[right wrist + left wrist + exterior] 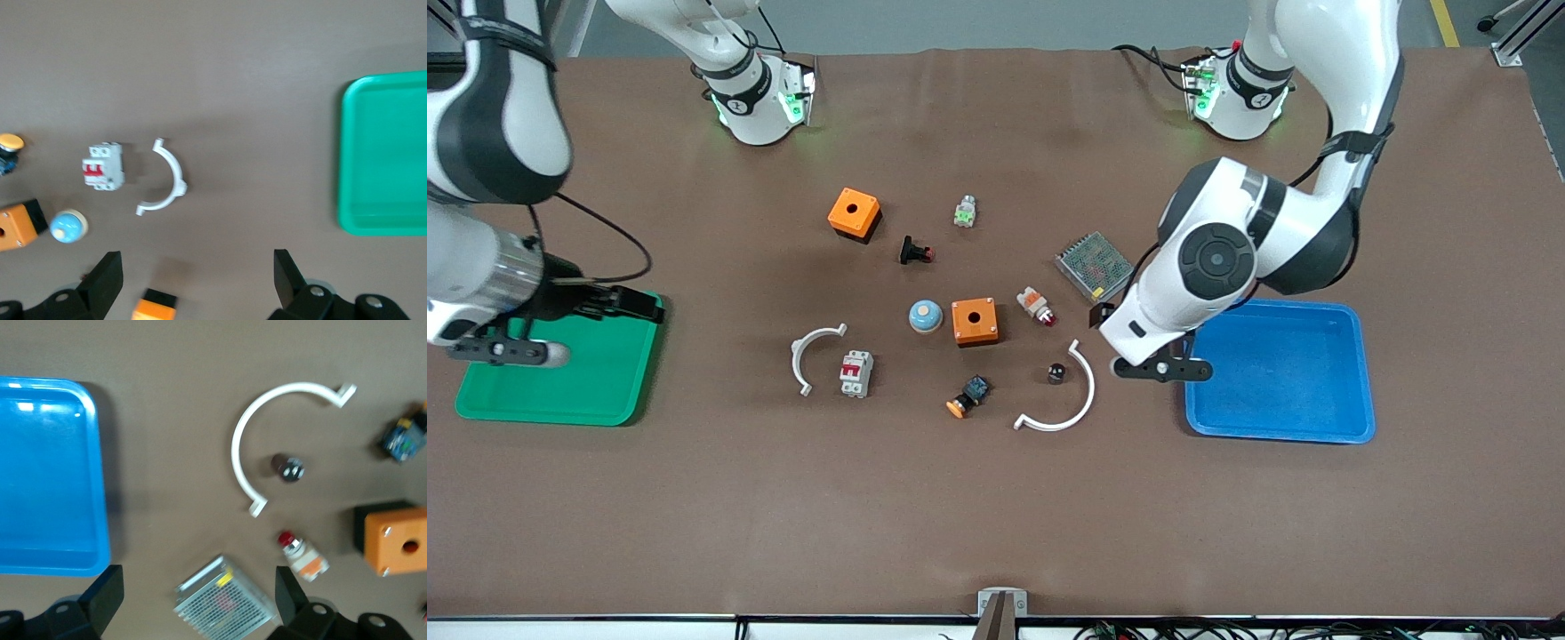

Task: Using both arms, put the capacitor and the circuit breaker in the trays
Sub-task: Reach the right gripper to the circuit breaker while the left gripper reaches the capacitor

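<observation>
The capacitor (1056,372), a tiny black cylinder (288,468), stands inside the curve of a large white arc clamp (1063,400). The circuit breaker (855,373), a white-grey block with red levers (103,167), lies beside a smaller white clamp (814,356). My left gripper (198,583) hangs open and empty over the mesh-covered box (1094,265), between the blue tray and the loose parts. My right gripper (197,261) is open and empty, high above the table. Its hand shows by the green tray's edge in the front view.
The green tray (551,409) sits at the right arm's end, the blue tray (1280,431) at the left arm's end. Between them lie two orange boxes (855,213) (975,321), a blue dome (926,316), a red-tipped push button (916,252), a white-and-orange part (1037,306) and an orange-capped button (967,397).
</observation>
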`<state>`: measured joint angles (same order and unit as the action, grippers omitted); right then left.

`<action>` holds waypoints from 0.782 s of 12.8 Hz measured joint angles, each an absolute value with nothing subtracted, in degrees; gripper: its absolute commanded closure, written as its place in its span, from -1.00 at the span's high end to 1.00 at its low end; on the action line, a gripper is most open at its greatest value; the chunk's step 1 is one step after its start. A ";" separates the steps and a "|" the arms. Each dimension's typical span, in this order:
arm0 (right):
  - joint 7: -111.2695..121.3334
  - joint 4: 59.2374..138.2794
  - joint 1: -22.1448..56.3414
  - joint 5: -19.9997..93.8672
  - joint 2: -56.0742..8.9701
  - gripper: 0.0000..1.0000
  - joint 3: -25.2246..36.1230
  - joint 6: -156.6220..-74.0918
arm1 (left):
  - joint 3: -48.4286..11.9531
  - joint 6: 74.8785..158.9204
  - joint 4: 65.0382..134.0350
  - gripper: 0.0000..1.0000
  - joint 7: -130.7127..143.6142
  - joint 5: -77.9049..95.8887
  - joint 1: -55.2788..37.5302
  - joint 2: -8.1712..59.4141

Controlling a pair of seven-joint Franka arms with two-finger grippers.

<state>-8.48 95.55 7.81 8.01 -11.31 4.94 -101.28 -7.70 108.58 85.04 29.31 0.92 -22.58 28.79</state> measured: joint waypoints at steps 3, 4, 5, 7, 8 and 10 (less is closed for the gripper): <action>-14.56 97.39 15.60 8.02 -13.92 1.00 4.71 -107.11 | -7.60 112.91 84.85 1.00 30.98 0.92 -22.57 30.50; -16.47 99.35 17.64 8.02 -14.53 1.00 4.69 -110.93 | -7.55 113.30 84.78 1.00 30.98 0.91 -22.50 30.94; -18.43 101.76 19.38 8.02 -14.94 1.00 4.68 -114.95 | -7.52 113.34 84.75 1.00 30.98 0.91 -22.48 31.52; -21.51 106.60 22.30 8.01 -15.73 1.00 4.71 -122.19 | -7.51 113.86 84.72 1.00 30.98 0.91 -22.52 33.13; -22.41 108.29 23.45 7.99 -16.27 1.00 4.72 -124.92 | -7.50 114.17 84.68 1.00 31.05 0.91 -22.51 33.89; -23.81 109.61 24.82 7.71 -18.16 1.00 4.76 -129.00 | -7.46 114.49 84.59 1.00 31.50 0.91 -22.52 34.99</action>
<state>-23.81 109.61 24.82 7.71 -18.16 4.76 -129.00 -7.46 114.49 84.59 31.50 0.91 -22.52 34.99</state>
